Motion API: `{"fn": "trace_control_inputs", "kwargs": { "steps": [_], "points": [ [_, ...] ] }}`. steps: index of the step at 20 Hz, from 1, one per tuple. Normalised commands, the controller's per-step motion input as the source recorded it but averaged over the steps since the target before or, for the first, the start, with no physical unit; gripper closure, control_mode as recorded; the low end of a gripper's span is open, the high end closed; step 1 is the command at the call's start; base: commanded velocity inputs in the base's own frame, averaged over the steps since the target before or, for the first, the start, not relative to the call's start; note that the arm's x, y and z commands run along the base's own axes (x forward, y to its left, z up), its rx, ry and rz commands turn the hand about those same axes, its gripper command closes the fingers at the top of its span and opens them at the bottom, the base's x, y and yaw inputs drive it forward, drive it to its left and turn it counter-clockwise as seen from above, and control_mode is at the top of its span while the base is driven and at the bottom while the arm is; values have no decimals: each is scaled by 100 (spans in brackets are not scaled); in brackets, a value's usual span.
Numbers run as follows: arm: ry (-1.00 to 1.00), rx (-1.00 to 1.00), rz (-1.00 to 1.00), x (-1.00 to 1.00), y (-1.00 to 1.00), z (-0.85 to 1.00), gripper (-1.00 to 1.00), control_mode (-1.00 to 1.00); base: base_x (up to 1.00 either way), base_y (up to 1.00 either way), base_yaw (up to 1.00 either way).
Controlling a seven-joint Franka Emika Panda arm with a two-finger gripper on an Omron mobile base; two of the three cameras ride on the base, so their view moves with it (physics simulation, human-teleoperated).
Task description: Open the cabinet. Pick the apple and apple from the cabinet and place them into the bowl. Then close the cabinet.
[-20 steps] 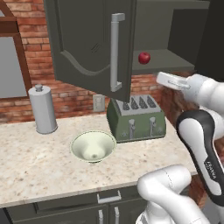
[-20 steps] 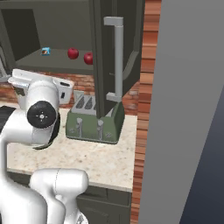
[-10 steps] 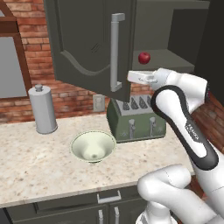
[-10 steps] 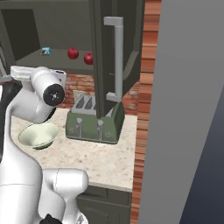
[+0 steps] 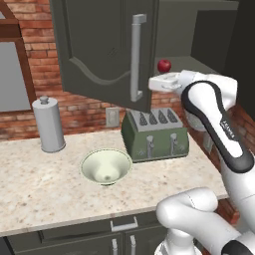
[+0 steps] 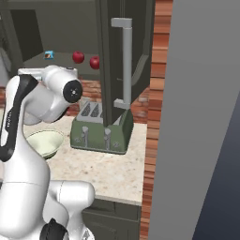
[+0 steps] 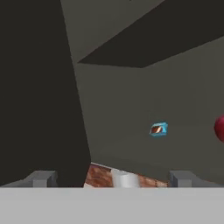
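Observation:
The dark grey cabinet (image 5: 104, 50) has its door swung open, the silver bar handle (image 5: 135, 57) facing me. On its shelf lie two red apples (image 6: 78, 57) (image 6: 95, 62); one apple (image 5: 164, 65) shows just above my hand, and one sits at the right edge of the hand view (image 7: 220, 127). My gripper (image 5: 154, 82) hovers at the shelf's front edge, beside the door's edge, a little below the apple. It is open, its fingertips (image 7: 41, 178) wide apart with nothing between them. The cream-green bowl (image 5: 106, 167) rests on the counter to the left of the toaster.
A small blue packet (image 7: 158, 129) lies on the shelf to the left of the apples. A green toaster (image 5: 154, 134) stands under the cabinet, a grey canister (image 5: 48, 124) at the far left. The open door (image 7: 39, 87) is close on the hand's left. A tall grey panel (image 6: 201, 117) bounds the right.
The arm has swung left from beside the cabinet, bringing the hand to the shelf's front edge under the apple, then slightly up. Apples and bowl have not moved; the door has shifted slightly.

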Motion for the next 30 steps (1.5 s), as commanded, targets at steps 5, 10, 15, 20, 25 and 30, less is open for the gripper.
{"fn": "trace_control_inputs", "kwargs": {
  "steps": [5,10,15,20,25,30],
  "points": [
    [0,-26,10,0,100,-28,-100,-100,0,0,0],
    [0,-21,4,0,100,-40,-100,-100,0,0,0],
    [0,-15,0,7,100,-51,-100,-100,0,0,0],
    [0,-5,0,8,100,-61,-100,-100,0,0,0],
    [0,0,0,36,100,-88,-100,-100,0,0,0],
    [0,1,0,85,100,-90,-100,-100,0,0,0]
  ]
}}
